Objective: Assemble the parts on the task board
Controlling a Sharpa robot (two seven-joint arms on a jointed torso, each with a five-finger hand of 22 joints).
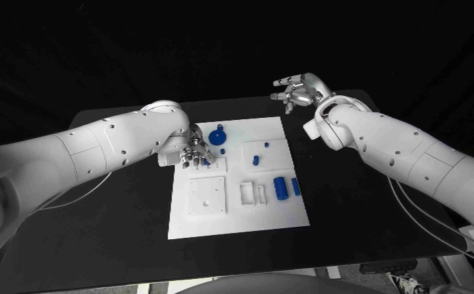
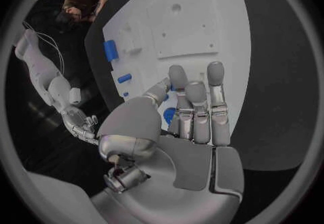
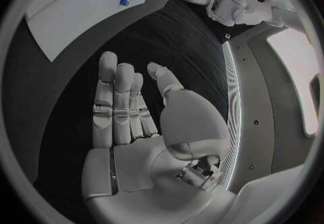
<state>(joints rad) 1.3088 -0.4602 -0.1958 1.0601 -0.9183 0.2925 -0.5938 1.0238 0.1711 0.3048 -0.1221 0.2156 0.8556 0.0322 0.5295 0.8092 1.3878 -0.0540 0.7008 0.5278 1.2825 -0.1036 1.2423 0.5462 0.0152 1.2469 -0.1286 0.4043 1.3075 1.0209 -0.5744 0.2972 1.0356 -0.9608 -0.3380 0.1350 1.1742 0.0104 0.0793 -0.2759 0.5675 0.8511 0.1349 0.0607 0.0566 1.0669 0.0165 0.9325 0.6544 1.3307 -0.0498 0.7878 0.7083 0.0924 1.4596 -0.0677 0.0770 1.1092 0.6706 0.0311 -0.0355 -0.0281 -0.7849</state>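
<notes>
Parts point(image 1: 286, 187) on task board point(image 1: 237, 218) beneath left hand point(image 1: 194, 155), small blue part between fingers.

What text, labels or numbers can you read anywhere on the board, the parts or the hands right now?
None: no view shows any readable word, number or sign.
The task board is plain white, with no print visible.
The blue parts carry no visible marks.
The left hand and right hand show no label or brand.
</notes>
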